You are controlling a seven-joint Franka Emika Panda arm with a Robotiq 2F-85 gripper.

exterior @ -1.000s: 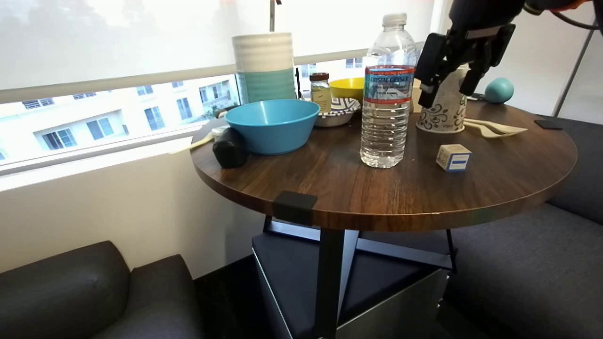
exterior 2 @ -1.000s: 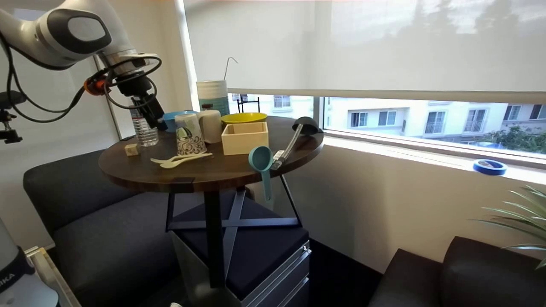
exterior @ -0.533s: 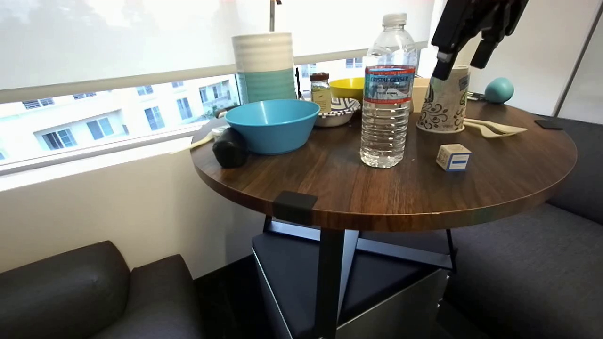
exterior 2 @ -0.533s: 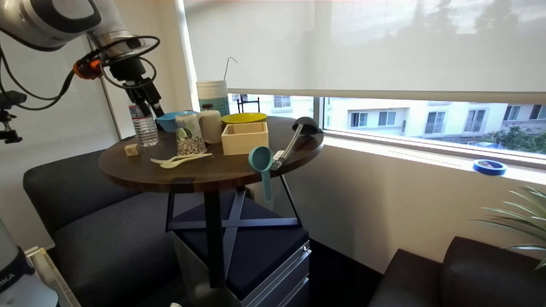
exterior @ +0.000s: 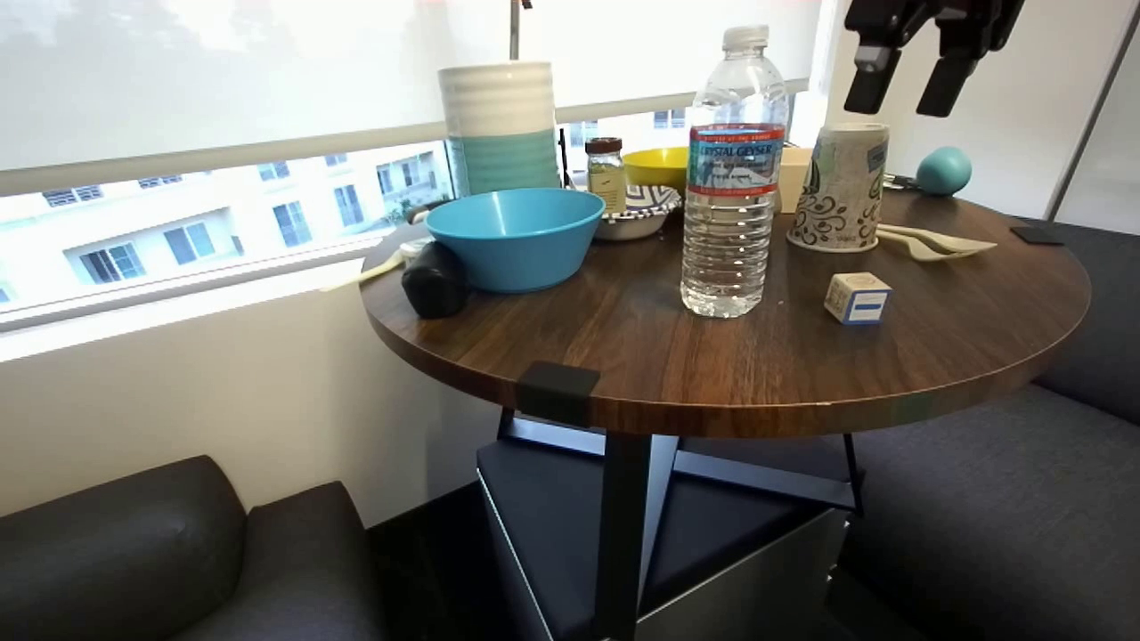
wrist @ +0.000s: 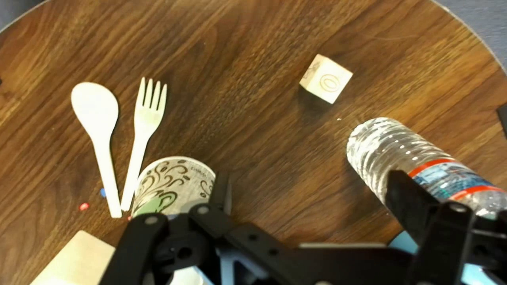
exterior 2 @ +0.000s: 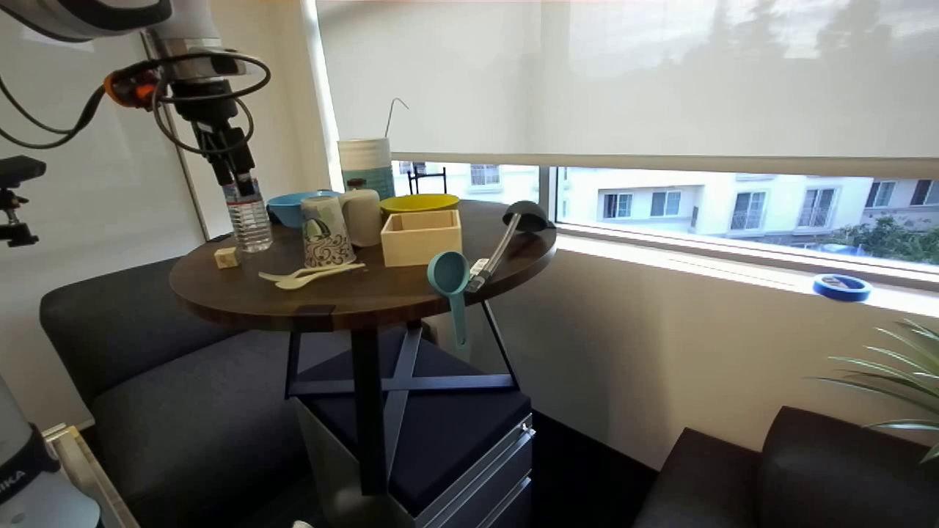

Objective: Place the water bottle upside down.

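Observation:
The water bottle (exterior: 726, 245) stands upright on the round wooden table (exterior: 641, 356), its white cap at the top and its label band around the upper body. In an exterior view the water bottle (exterior 2: 251, 224) has its upper part covered by my gripper (exterior 2: 235, 183). My gripper (exterior: 904, 100) hangs above the table with its jaws spread wide and nothing between them. The wrist view has the water bottle (wrist: 380, 146) at the right, partly behind a finger (wrist: 408, 194) of my gripper (wrist: 311, 180); the bottle is not gripped.
An upturned patterned paper cup (exterior: 837, 196) is right of the bottle, below the gripper. A wooden cube (wrist: 326, 79), a spoon (wrist: 95, 107) and a fork (wrist: 148, 114) lie nearby. A blue bowl (exterior: 517, 245) and a wooden box (exterior 2: 422, 246) also stand on the table.
My gripper has risen from beside the cup and tilted more upright, moving up and right in an exterior view. The jaws stay wide. The bottle has not moved.

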